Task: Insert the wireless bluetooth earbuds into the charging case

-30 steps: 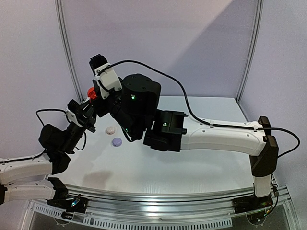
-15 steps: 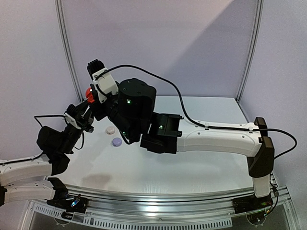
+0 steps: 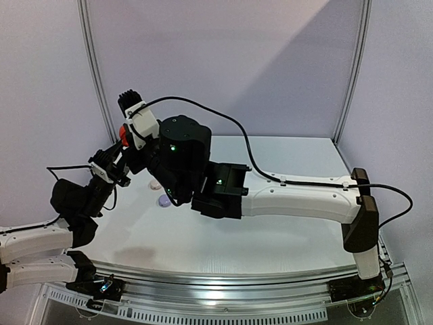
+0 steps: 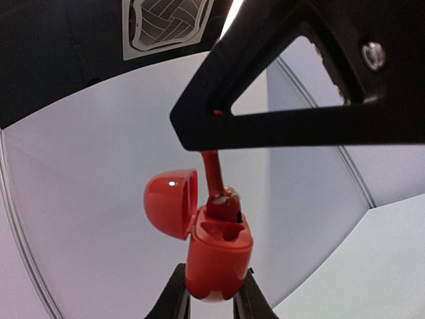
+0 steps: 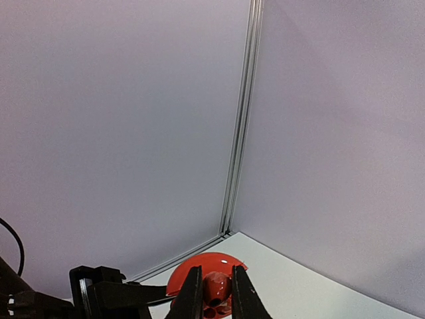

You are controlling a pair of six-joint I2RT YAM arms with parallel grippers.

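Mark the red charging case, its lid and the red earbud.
red charging case [image 4: 218,262]: left wrist view, front of the lower shell.
lid [image 4: 167,203]: left wrist view, middle of the opened lid.
red earbud [image 4: 212,174]: left wrist view, on its stem.

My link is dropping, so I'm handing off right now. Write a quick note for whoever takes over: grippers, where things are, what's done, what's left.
Left gripper: shut on the red charging case, held up off the table, lid open.
Right gripper: shut on a red earbud, its lower end at the case's rear socket, not clearly seated.
Near socket: looks empty.
White round case and lilac round case: on the table, partly hidden by the right arm.
Done: red case opened, one earbud brought to it.
Left: seat it, release, then the rest; no other earbuds in view.
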